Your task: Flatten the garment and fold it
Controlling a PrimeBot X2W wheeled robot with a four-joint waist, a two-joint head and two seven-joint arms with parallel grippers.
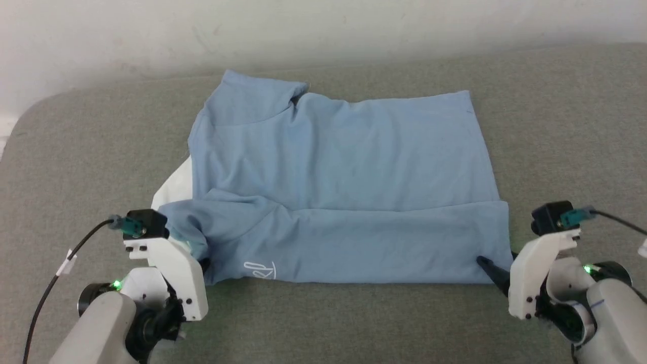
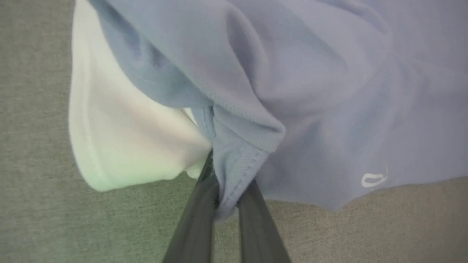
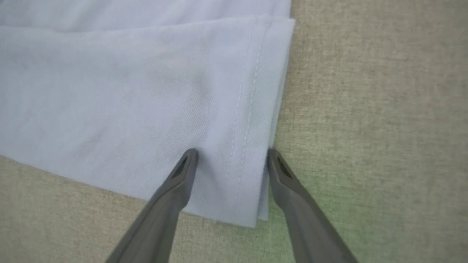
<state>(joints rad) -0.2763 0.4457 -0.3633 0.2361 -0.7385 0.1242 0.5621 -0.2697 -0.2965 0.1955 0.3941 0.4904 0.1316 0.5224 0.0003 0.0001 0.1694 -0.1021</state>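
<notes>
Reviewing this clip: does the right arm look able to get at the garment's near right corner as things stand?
Probably yes: the right arm's jaws stand open astride the garment's hemmed corner, and nothing lies between them and the cloth.

- Bare grey cushion [image 1: 566, 131] is lying open at 3, 6 and 9 o'clock around the shirt [image 1: 343, 162].
- The pale wall [image 1: 303, 30] is closing off 12 o'clock.
- A black cable [image 1: 66, 262] is looping across the cushion at 8 o'clock.
</notes>
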